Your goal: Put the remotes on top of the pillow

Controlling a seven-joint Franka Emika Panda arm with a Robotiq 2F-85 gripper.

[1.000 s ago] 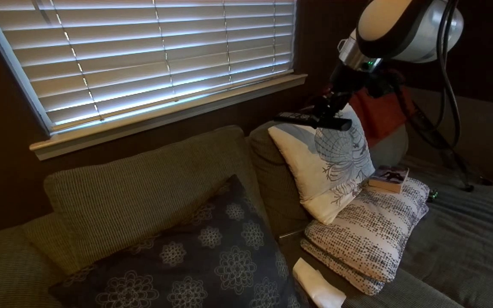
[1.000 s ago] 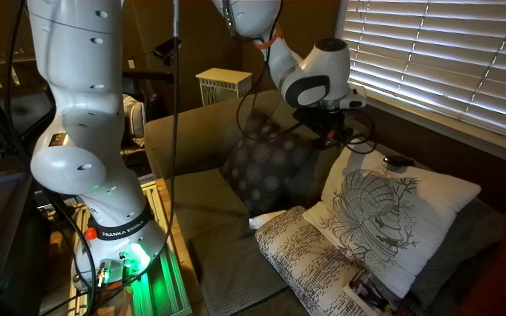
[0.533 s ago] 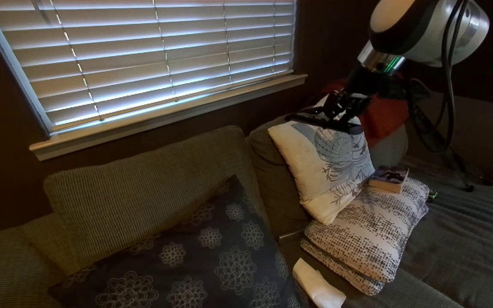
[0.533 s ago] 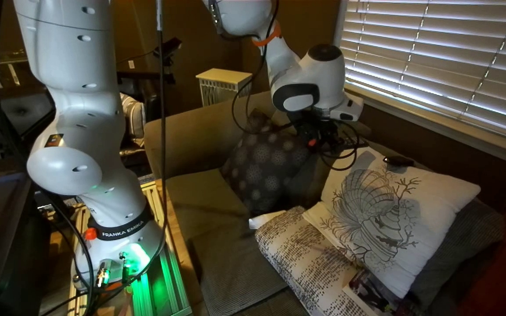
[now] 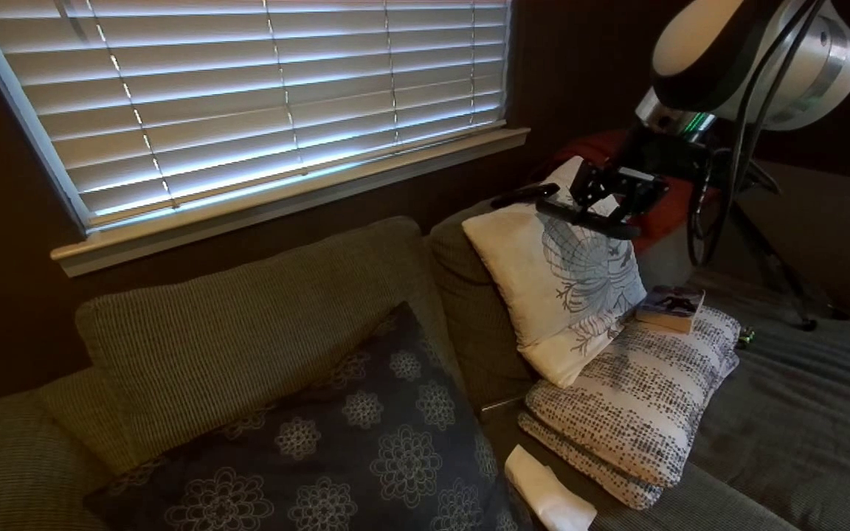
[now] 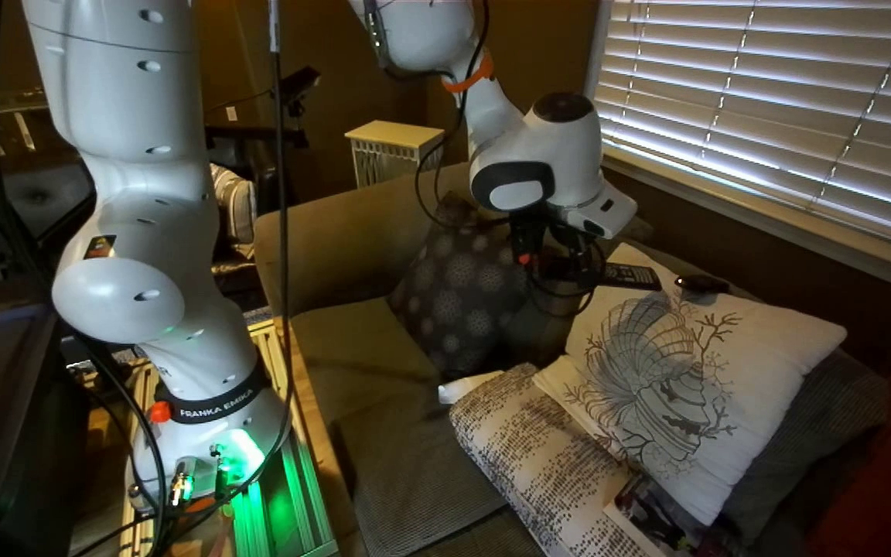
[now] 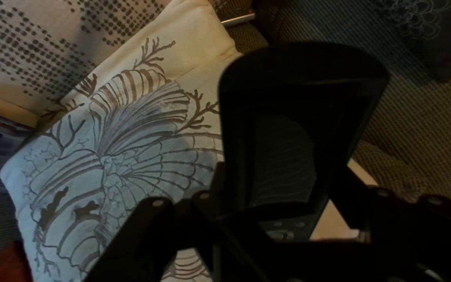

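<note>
My end effector grips one remote, well apart from the banded pillow.
In an exterior view that pillow lies lower right, its near half open room; a book sits by its upper edge, the white pillow overlaps its left, and the other remote lies along the white one's top edge.

Below lowered blinds, a ribbed sofa bears a dark flower-patterned cushion against its backrest, with a pale item beside the cushion and a book and red cloth farther along.
</note>
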